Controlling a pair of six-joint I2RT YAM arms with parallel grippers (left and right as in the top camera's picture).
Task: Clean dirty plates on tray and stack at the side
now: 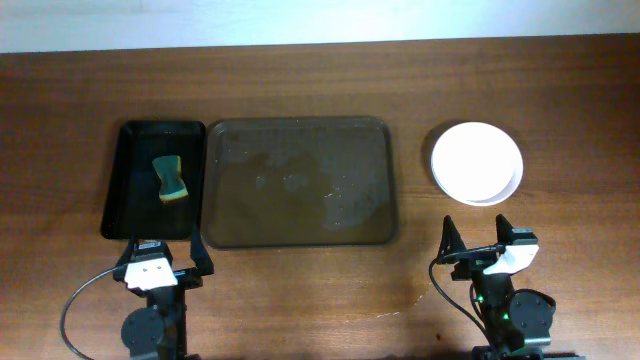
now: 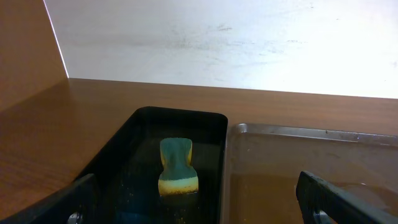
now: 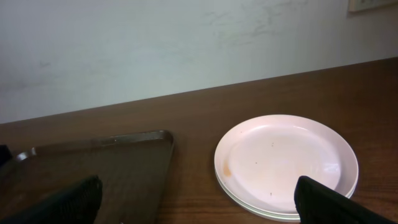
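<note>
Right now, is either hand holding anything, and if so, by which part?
Nothing is held. The left hand and right hand are both open and empty; the sponge lies in the black tray, the plates stacked apart.

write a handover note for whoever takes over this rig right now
Left gripper: open, holding nothing, just in front of the black tray.
Right gripper: open, holding nothing, just in front of the plates.
Plates: stacked on the table to the right of the tray, with a white one on top. The count is hard to tell.
Tray: no plates on it, only wet patches. The sponge lies in the black tray.
Done: plates off the tray and stacked at the side.
Left: probably nothing. The top plate shows a small orange-brown mark near its rim, so maybe recheck it.
</note>
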